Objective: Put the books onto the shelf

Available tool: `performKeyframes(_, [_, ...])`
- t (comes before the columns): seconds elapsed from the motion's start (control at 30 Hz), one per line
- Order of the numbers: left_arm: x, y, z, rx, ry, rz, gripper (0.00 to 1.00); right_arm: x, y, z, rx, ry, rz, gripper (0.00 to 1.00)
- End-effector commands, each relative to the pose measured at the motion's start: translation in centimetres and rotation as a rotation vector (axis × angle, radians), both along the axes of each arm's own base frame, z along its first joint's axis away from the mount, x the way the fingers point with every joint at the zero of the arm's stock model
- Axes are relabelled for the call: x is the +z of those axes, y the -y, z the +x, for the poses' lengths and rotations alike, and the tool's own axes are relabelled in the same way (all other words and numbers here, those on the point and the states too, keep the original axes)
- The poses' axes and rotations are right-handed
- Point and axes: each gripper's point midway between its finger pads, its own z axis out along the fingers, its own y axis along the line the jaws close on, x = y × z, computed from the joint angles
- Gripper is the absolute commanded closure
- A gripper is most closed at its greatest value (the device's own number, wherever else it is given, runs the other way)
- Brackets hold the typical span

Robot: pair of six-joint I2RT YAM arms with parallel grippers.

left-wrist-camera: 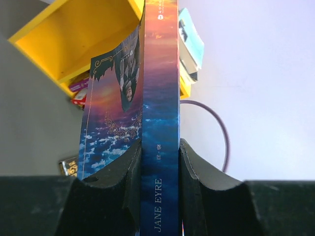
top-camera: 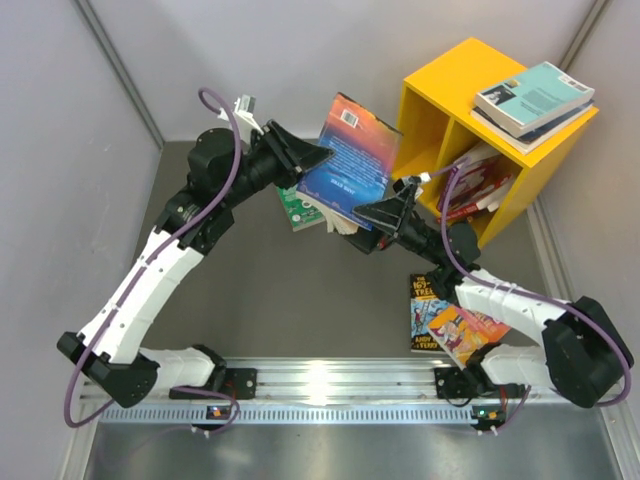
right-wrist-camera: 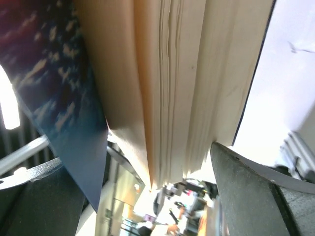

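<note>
A thick blue and orange "Jane Eyre" book [top-camera: 350,160] hangs in the air left of the yellow shelf [top-camera: 430,90]. My left gripper [top-camera: 310,158] is shut on its spine [left-wrist-camera: 160,98], one finger [left-wrist-camera: 125,167] on each side. My right gripper [top-camera: 385,212] is open at the book's lower corner. The page block [right-wrist-camera: 177,88] sits between its spread fingers [right-wrist-camera: 246,182], and the blue cover [right-wrist-camera: 54,98] fans away from the pages. A few books [top-camera: 478,185] lean in the shelf's right compartment, and two [top-camera: 530,98] lie on its top.
A green book [top-camera: 297,208] lies on the table beneath the held one. Two more books, a dark one [top-camera: 428,305] and an orange one [top-camera: 465,332], lie near my right arm's base. Grey walls close in the table on both sides.
</note>
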Motion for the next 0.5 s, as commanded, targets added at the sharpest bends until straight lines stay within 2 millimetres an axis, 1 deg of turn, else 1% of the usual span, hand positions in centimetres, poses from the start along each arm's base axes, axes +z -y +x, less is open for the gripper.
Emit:
performKeyframes(0.0, [11.0, -0.5, -2.9, -0.075, 0.262, -0.252, 1.0, 3.8, 1.9, -0.1, -0.031, 0.082, 0.177, 0.0])
performKeyframes(0.07, [11.4, -0.4, -3.1, -0.084, 0.27, -0.276, 1.0, 4.1, 1.9, 0.5, -0.031, 0.067, 0.21, 0.0])
performKeyframes(0.1, [11.3, -0.4, -3.0, -0.085, 0.261, -0.285, 1.0, 5.0, 2.2, 0.4, -0.034, 0.091, 0.244, 0.0])
performKeyframes(0.17, [11.3, -0.4, -3.1, -0.088, 0.254, -0.295, 1.0, 5.4, 2.1, 0.8, -0.033, 0.09, 0.266, 0.0])
performKeyframes(0.2, [11.2, -0.4, -3.0, -0.086, 0.246, -0.3, 1.0, 6.4, 2.3, 0.8, -0.033, 0.11, 0.295, 0.01])
performKeyframes(0.23, [11.8, -0.5, -3.1, -0.088, 0.265, -0.317, 1.0, 6.3, 2.1, 1.2, -0.036, 0.105, 0.299, 0.0])
performKeyframes(0.27, [12.1, -0.5, -3.2, -0.092, 0.27, -0.327, 1.0, 7.1, 2.2, 1.2, -0.034, 0.122, 0.319, 0.0])
performKeyframes(0.37, [12.5, -0.6, -3.2, -0.093, 0.272, -0.339, 1.0, 7.9, 1.9, 1.5, -0.025, 0.134, 0.333, 0.0])
performKeyframes(0.47, [12.9, -0.9, -3.1, -0.088, 0.279, -0.345, 1.0, 8.0, 1.9, 1.5, -0.025, 0.137, 0.333, 0.0])
